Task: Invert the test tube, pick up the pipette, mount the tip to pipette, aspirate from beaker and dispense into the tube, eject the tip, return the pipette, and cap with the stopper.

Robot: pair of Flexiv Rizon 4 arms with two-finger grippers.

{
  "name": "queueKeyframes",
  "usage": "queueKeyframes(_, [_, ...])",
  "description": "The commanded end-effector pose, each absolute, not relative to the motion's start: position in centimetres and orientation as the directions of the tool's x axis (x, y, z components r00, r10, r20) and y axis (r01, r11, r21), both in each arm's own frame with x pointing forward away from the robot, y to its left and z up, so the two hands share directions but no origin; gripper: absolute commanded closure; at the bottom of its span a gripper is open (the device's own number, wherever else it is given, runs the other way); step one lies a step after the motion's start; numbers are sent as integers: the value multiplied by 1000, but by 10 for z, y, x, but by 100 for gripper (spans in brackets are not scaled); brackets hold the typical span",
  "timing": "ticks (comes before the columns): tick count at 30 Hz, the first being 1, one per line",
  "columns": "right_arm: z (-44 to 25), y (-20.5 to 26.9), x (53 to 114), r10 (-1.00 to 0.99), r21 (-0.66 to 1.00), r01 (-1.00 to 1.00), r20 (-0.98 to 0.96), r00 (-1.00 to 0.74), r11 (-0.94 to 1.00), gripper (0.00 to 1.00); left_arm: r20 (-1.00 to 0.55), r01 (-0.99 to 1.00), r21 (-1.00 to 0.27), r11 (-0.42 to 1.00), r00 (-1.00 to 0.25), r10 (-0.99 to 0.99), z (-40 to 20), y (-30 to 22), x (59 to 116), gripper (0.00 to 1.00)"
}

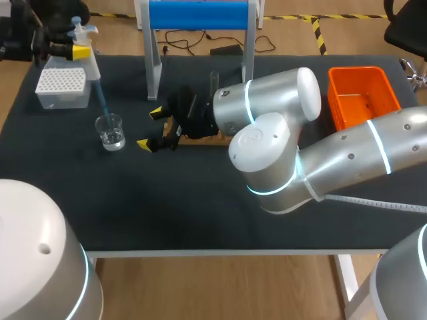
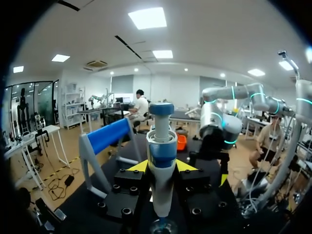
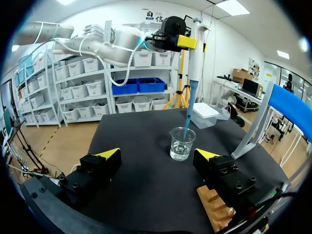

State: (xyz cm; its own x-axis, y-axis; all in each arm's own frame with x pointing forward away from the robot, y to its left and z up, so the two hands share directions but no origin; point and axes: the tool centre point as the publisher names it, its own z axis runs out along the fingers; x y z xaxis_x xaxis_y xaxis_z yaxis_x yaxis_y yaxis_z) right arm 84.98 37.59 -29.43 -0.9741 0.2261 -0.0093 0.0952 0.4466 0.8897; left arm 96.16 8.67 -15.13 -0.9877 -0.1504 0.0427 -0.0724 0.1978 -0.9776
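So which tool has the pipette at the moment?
The left tool: it is shut on the pipette, whose blue tip dips into the beaker. The right tool is open and empty, beside the wooden rack.

Head camera is looking down from above and behind, taking in the whole table [image 1: 200,213] from far off. Left wrist camera is riding on the left gripper [image 2: 162,165] and looking along the pipette [image 2: 161,146] clamped between its fingers, very close, facing the right arm [image 2: 219,122] ahead. Right wrist camera is sitting low over the table, looking out between the spread fingers of the right gripper [image 3: 158,153] at the beaker [image 3: 182,144] ahead. Head and right wrist views are sharing beaker, pipette and tip box [image 3: 204,114].
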Motion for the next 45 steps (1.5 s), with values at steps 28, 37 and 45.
queueKeyframes(28, [-295,375,850,225,892,94,-8,-974,442,0,13,-57,-969,242,-984,-180,-181,84,964,100])
queueKeyframes(37, [-295,375,850,225,892,94,-8,-974,442,0,23,-66,-969,238,-983,-181,-193,83,964,100])
queueKeyframes(45, [-295,375,850,225,892,94,-8,-974,442,0,31,-74,-969,235,-983,-181,-196,83,963,100])
